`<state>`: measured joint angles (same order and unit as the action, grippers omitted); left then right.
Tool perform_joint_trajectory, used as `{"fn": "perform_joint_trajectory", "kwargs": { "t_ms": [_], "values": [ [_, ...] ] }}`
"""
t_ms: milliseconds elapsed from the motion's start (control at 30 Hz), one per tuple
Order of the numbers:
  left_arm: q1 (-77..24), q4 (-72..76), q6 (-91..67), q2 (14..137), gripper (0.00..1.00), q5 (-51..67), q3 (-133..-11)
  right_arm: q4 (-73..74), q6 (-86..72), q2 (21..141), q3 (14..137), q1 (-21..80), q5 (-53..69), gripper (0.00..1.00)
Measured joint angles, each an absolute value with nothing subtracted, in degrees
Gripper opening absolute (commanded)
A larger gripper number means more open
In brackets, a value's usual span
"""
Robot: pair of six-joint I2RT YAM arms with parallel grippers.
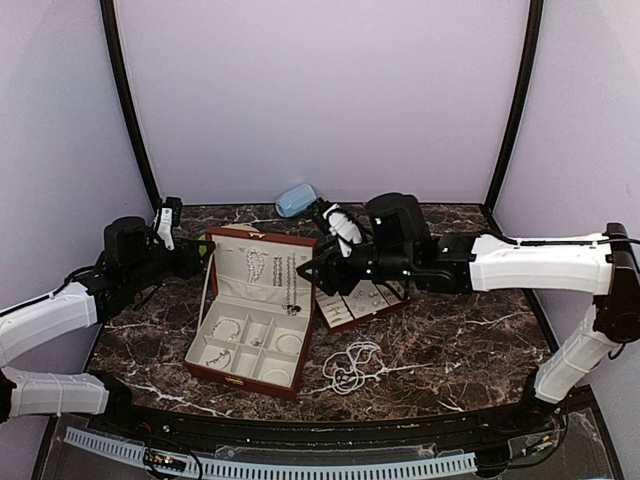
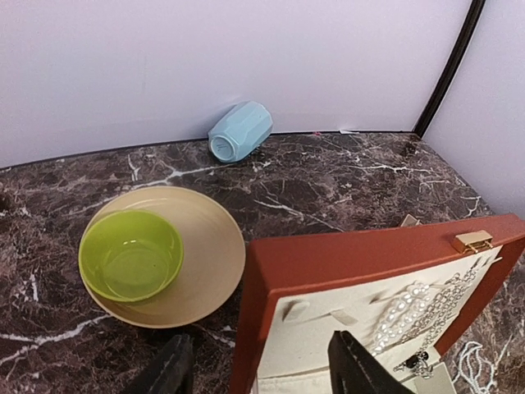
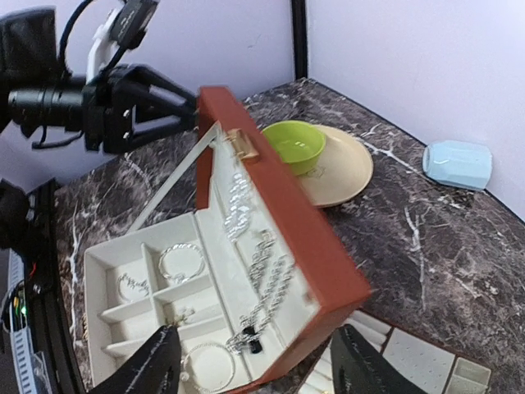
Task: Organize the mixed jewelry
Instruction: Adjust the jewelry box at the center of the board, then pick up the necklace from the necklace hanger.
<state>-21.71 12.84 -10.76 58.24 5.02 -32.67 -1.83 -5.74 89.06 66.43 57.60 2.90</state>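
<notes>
The reddish-brown case (image 1: 300, 240) stands open mid-table, its lid upright. Bead strands and chains (image 1: 288, 282) hang inside the lid; they also show in the right wrist view (image 3: 267, 291). Thin bangles (image 3: 180, 263) lie in the cream compartments. A loose pearl strand (image 1: 350, 368) lies on the table right of the case. My left gripper (image 1: 200, 262) is open, its jaws straddling the lid's left edge (image 2: 250, 328). My right gripper (image 1: 315, 272) is open and empty at the lid's right end, above the hanging chains (image 3: 256, 365).
A small insert tray (image 1: 360, 305) with tiny pieces lies right of the case under my right arm. A green bowl (image 2: 131, 254) on a tan plate (image 2: 215, 246) sits behind the lid. A pale blue object (image 1: 295, 200) lies at the back wall.
</notes>
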Motion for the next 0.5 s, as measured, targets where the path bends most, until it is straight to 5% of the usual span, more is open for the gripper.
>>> {"fn": "perform_joint_trajectory", "kwargs": {
  "t_ms": [500],
  "values": [
    [-21.71, -2.17, -15.66, 51.92, 0.61, 6.61, -38.59, 17.41, -2.02, 109.65, 83.99, 70.22, -13.39, 0.46]
  ]
}}
